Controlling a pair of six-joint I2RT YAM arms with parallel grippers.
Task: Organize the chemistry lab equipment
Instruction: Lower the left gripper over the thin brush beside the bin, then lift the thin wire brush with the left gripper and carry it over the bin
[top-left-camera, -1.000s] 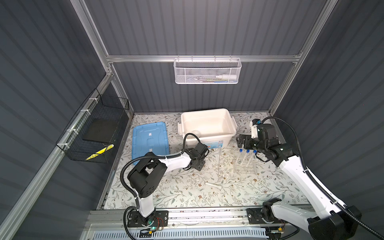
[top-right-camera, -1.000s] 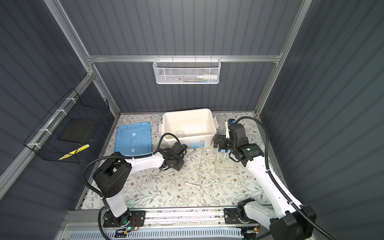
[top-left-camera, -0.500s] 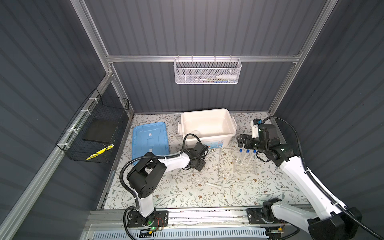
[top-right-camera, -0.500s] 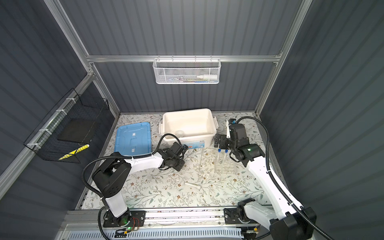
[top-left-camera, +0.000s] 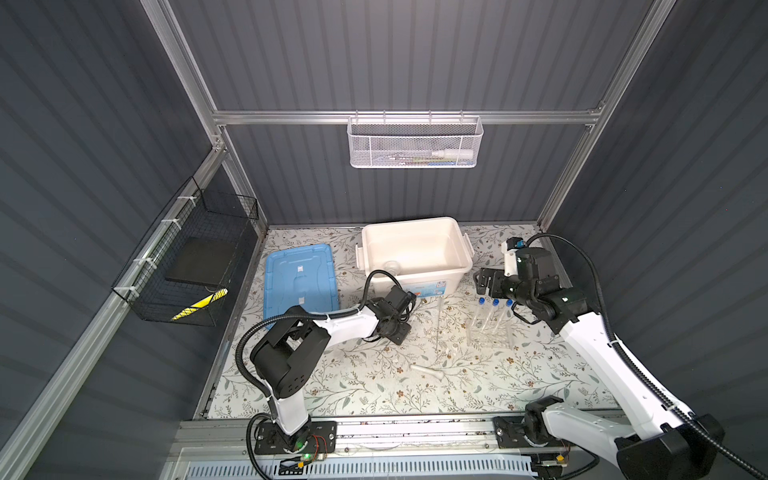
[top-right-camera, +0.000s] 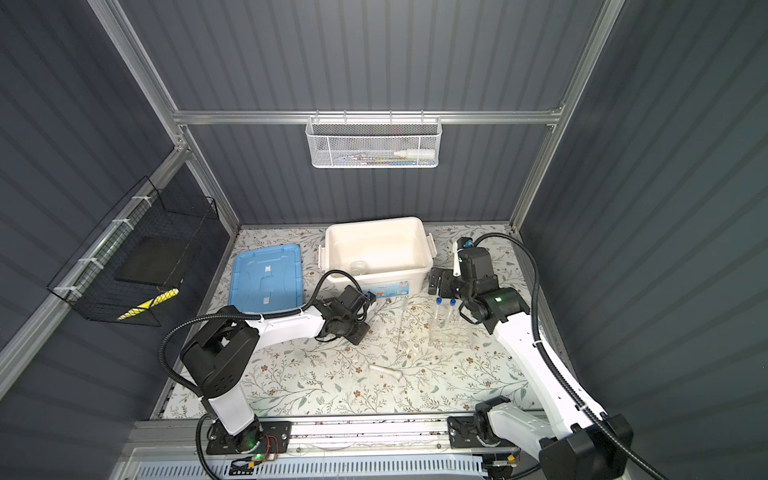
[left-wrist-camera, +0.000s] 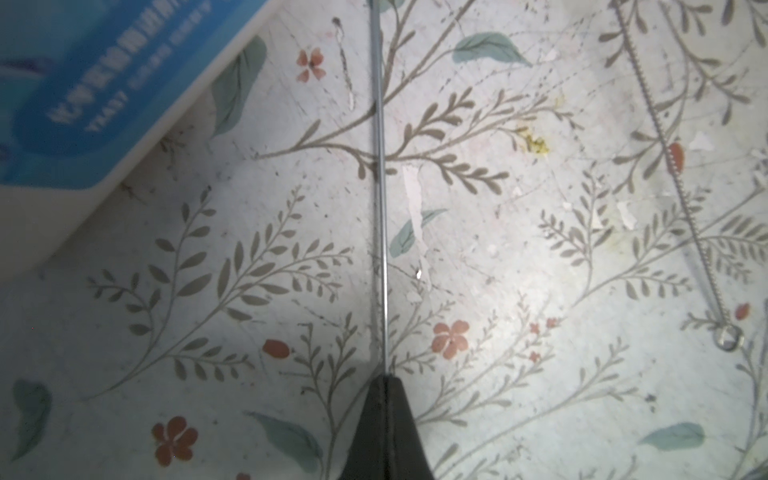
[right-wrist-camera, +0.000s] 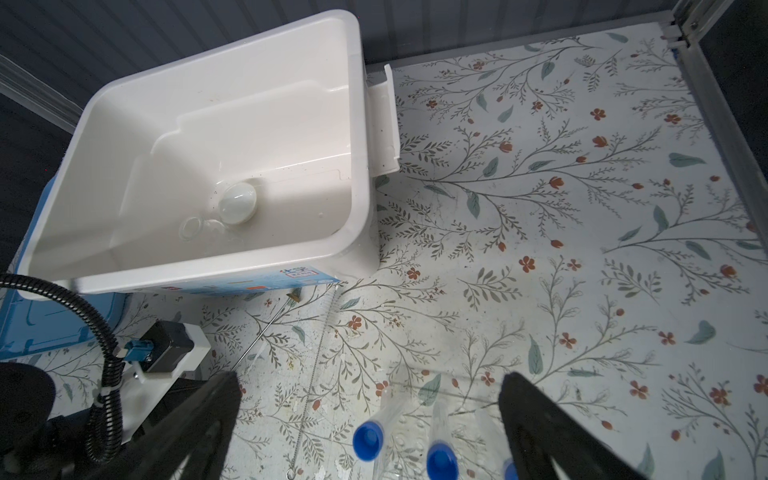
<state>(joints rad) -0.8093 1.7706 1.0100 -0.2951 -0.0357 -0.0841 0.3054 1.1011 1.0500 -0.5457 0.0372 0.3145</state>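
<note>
Gripping of the thin smooth metal rod (left-wrist-camera: 380, 187) is the step in hand: the left hand (left-wrist-camera: 386, 380) is clamped on one end, low over the floral bench (left-wrist-camera: 519, 257), beside the big white tub (top-left-camera: 432, 277). Next, a level lift is judged needed. The right hand (right-wrist-camera: 368, 376) is held wide open over three blue-capped clear test tubes (top-left-camera: 494, 311) in one clear plastic rack (top-left-camera: 488, 338). Also counted: one twisted wire rod (left-wrist-camera: 681, 178), one white pestle (top-left-camera: 428, 371) and one small white bowl (right-wrist-camera: 237, 203).

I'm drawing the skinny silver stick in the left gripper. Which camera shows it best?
The left wrist view: the thin silver metal rod runs sharp and close from the shut left gripper. The right wrist view shows it small, near the big white plastic tub. Both top views barely show it.
</note>
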